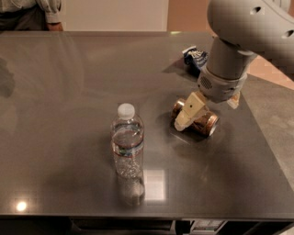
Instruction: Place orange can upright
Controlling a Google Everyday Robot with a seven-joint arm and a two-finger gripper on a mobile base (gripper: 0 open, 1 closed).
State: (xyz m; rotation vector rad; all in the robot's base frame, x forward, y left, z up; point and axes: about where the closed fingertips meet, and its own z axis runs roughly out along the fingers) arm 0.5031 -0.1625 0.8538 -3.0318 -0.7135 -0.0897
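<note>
The orange can lies on its side on the dark table, right of the middle. My gripper hangs just above it, open. One cream finger is down in front of the can's left part, covering some of it. The other finger is behind the can to the right. The can sits between the two fingers; I cannot tell whether they touch it.
A clear water bottle with a white cap stands upright left of the can. A dark blue and white snack bag lies behind the arm. A person stands at the far left edge. The table's right edge is close.
</note>
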